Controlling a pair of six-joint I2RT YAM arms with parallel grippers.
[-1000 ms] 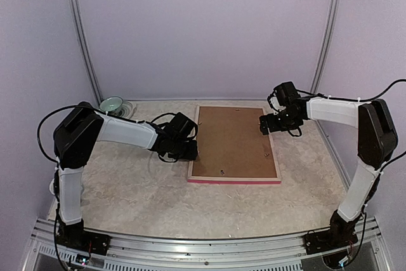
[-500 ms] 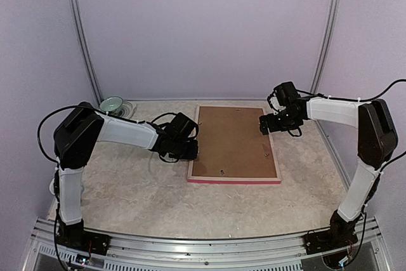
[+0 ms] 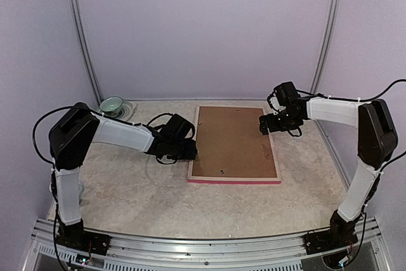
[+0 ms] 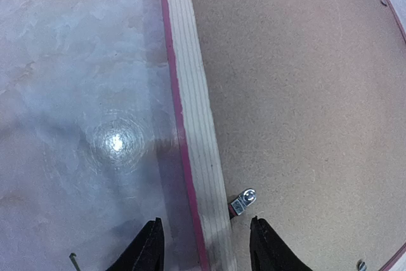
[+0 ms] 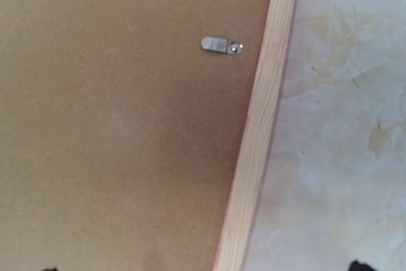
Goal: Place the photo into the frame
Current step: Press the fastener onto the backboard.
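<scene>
photo: I can't see it, likely under backing board (image 3: 231, 141) | frame (image 3: 233, 179): face-down on bench (image 3: 127, 188), board seated; clips (image 4: 243, 201) maybe outstanding | left claw (image 4: 206, 249): part-open astride left rail, gripping nothing | right claw (image 3: 265, 125): wide, empty, over right rail

The frame (image 3: 235, 181) shows pale, straight-grained wood with a bright pink edge around a speckled mid-brown backing board (image 3: 231, 141), on a table (image 3: 139, 201) marbled cream and grey, with a pale green bowl (image 3: 111, 103) at ten o'clock and plain lilac walls (image 3: 203, 30).
</scene>
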